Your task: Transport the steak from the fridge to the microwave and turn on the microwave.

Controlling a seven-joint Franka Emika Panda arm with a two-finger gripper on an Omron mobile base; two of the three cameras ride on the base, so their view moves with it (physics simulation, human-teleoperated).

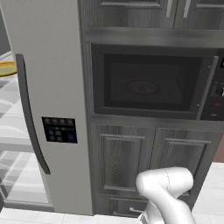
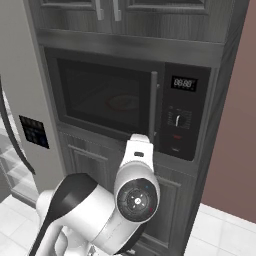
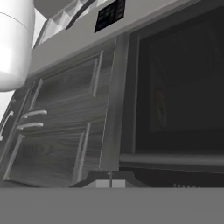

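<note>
Closed, with its fingers together and nothing between them, the tool (image 3: 110,183) sits at the bottom edge of the hand view, close to the microwave's (image 2: 125,102) front near the foot of its grey bar handle (image 2: 153,107). From the right base view, the white arm reaches up towards that handle and the control panel (image 2: 182,117) beside it. The microwave door is shut, and through its dark glass a reddish oval shape shows on the turntable (image 1: 142,88); this is probably the steak (image 2: 122,103), though the glass dims it too much to be sure. To the left, the fridge (image 1: 52,87) door hangs open, with a yellow-orange plate (image 1: 6,68) on a glass shelf inside.

Judging by this, the carrying step looks finished and the step in hand is switching the microwave on. The next move calls for bringing the closed fingertips across to the panel and pressing the start control squarely.
</note>
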